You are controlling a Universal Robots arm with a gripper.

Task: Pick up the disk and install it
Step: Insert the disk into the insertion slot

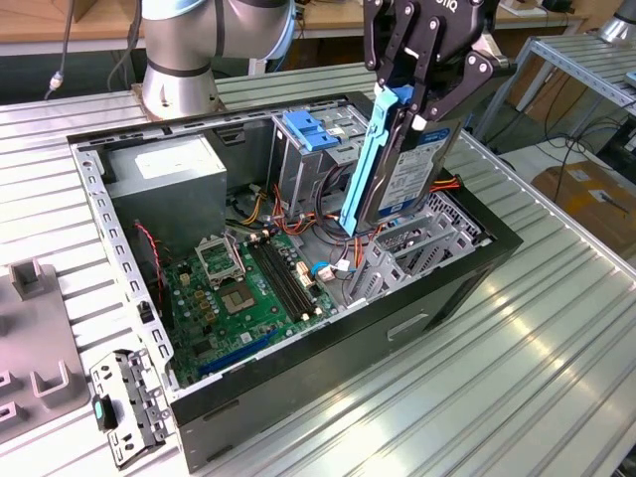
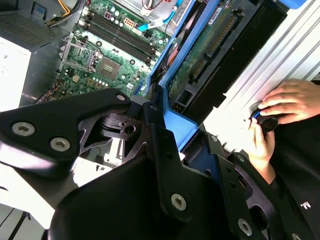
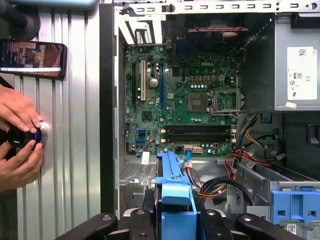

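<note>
Disk lifted, not yet installed

The gripper (image 1: 409, 104) is clamped on the disk (image 1: 415, 171), holding it on edge in its blue carrier (image 1: 364, 164); its lower end hangs near the bay (image 1: 422, 243) of the open case (image 1: 328, 338) below; pick-up looks done, seating is left; beyond the case, a person's hands (image 3: 20, 165) hold a knob (image 3: 21, 137).

Print on the disk (image 1: 409, 174) and on the power supply sticker (image 3: 301, 72) cannot be made out.
</note>
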